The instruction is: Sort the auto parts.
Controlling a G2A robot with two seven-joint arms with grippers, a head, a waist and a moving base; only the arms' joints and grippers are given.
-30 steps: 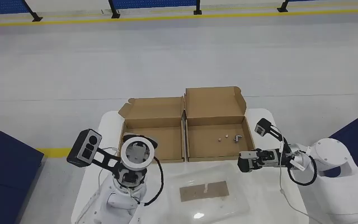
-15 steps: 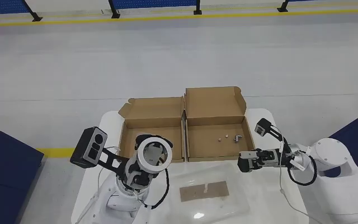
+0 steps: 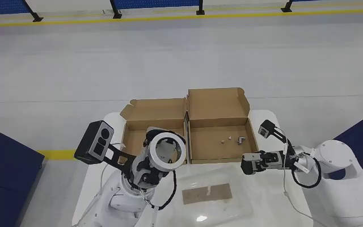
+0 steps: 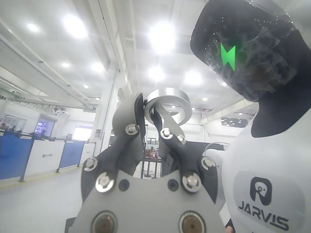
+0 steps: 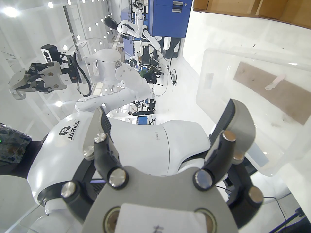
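Left gripper (image 4: 147,112) is clenched on the rim of the metal ring (image 3: 169,137), one finger outside the band and one through the hole, and is turned upward so the ring is held high above the table (image 3: 111,122). Change: over the last second the ring has travelled steadily to the right, from over the near-left corner of the left cardboard box (image 3: 139,136) to the near edge by the seam between that box and the right cardboard box (image 3: 210,146). The wrist camera has swung along with it. The grasp looks unchanged and the ring has not slipped. Meaning: this reads as a carry in progress, not a placement. The part is not in any box yet, and whether it is bound for the left box or the right one cannot be told from here. The left box's visible floor looks bare. The right box already holds a few small parts (image 3: 229,137) near its right side, and they have not moved. The clear plastic bin (image 3: 193,179) in front of the boxes holds only a brown patch (image 3: 207,194) on its floor, with no parts seen there, so the pick source looks about drained. Right gripper (image 5: 166,109) hangs released, fingers spread wide, holding nothing, just off the bin's right end near the right box's front corner. It has not shifted.
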